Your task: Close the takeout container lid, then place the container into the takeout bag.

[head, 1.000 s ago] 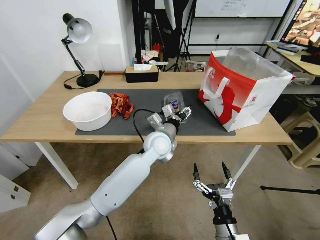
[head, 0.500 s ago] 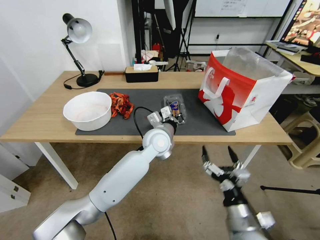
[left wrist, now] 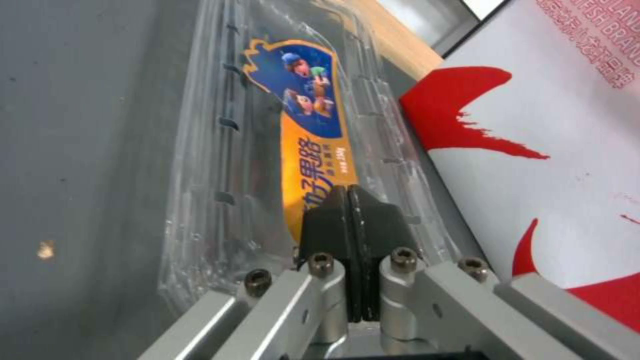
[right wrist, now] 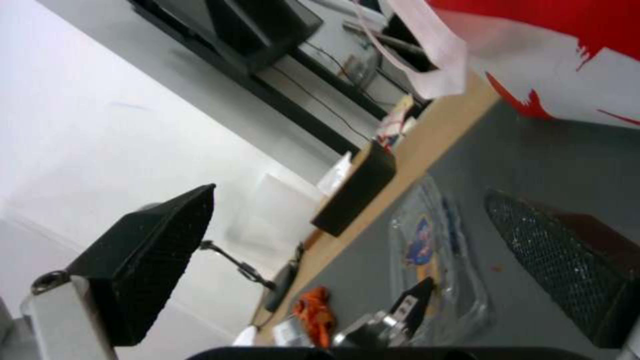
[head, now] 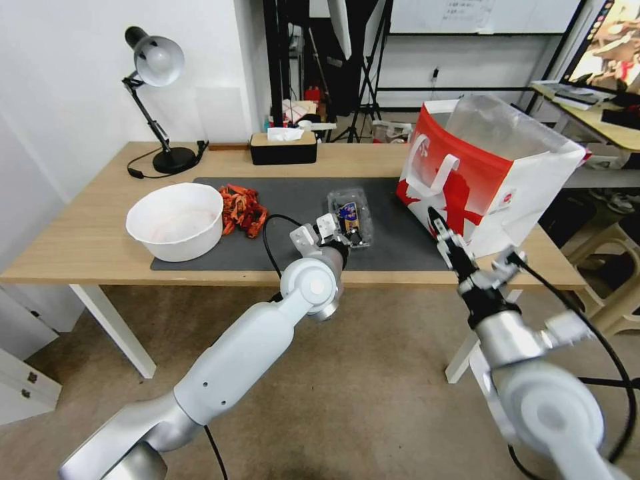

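Note:
The takeout container (head: 348, 208) is a small clear clamshell lying on the dark mat, left of the takeout bag (head: 480, 180). Its lid (left wrist: 267, 150) lies down flat over the tray and carries a blue and orange sticker (left wrist: 313, 135). My left gripper (head: 341, 233) is shut, and its fingertips (left wrist: 350, 215) rest together on the near end of the lid. My right gripper (head: 460, 243) is open in the air at the table's front edge, close to the red-and-white bag (right wrist: 567, 60). It faces the container (right wrist: 433, 260) and the left gripper (right wrist: 407, 305).
A white bowl (head: 177, 220) and a heap of orange pieces (head: 243, 208) lie on the left of the mat (head: 293, 193). A black tissue box (head: 283, 148) and a desk lamp (head: 160, 100) stand at the back. Bare mat lies between container and bag.
The lid went from raised to flat under my left gripper, which has shut. My right arm rose from below the table to the front edge beside the bag.

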